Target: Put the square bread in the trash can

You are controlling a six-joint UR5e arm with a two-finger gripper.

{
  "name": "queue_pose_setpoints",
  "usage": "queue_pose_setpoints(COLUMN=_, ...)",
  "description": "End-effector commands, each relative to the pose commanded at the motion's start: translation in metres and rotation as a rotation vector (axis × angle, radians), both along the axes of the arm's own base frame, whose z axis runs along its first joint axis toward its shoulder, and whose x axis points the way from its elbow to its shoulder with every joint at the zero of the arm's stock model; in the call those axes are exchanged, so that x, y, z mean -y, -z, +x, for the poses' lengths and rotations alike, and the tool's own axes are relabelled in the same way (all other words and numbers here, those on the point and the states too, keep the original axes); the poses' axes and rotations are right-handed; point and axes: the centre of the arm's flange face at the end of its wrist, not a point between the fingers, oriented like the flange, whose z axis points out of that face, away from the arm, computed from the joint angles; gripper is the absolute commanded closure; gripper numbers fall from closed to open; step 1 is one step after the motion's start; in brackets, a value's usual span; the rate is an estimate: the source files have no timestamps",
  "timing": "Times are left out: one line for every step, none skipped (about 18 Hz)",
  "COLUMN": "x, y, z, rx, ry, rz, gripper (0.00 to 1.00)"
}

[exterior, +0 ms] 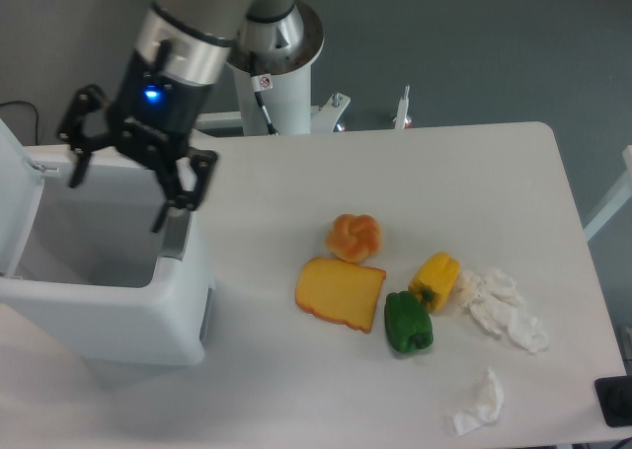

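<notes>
The end effector (117, 186) hangs released and empty over the trash can (109, 311), so retreat seems next.

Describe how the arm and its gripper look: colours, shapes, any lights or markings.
The arm is a thick grey-silver cylinder with a black band near the wrist. A small blue light glows on the black wrist section. The gripper is black, with two jointed, angular fingers. The base column is white with a silver collar, a small red-and-white sticker and a thin black cable.
</notes>
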Motion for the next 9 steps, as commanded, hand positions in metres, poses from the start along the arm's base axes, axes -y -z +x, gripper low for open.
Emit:
queue_pose_setpoints(x=0.004, y=0.002, z=-0.006, rx=-0.038, ry=-0.008, rz=-0.026, gripper=0.00)
queue_pose_setpoints(x=0.006, y=0.005, z=-0.011, rx=-0.077, ry=-0.010, rz=-0.053, gripper=0.00)
queue_pose_setpoints(x=0.008, y=0.008, z=-0.016, rx=-0.113, ry=-0.013, rz=-0.082, gripper=0.00)
queue_pose_setpoints(x=0.009, y=0.012, z=-0.021, rx=-0.147, ry=-0.013, rz=-0.112, gripper=0.00)
queue_pose_setpoints(x=0.010, y=0.015, z=-0.023, rx=-0.182, ry=-0.008, rz=-0.139, gripper=0.00)
queue_pose_setpoints(x=0.011, y=0.016, z=-0.025, rx=-0.218, ry=0.002, rz=-0.162, gripper=0.00)
queue_pose_setpoints(x=0.014, y=0.017, z=-0.028, rx=-0.253, ry=0.015, rz=-0.183, gripper=0.00)
queue_pose_setpoints(x=0.015, y=0.019, z=-0.030, rx=-0.286, ry=0.031, rz=-0.205, gripper=0.00)
queue_pose_setpoints(x=0.017, y=0.021, z=-0.032, rx=-0.313, ry=0.044, rz=-0.226, gripper=0.00)
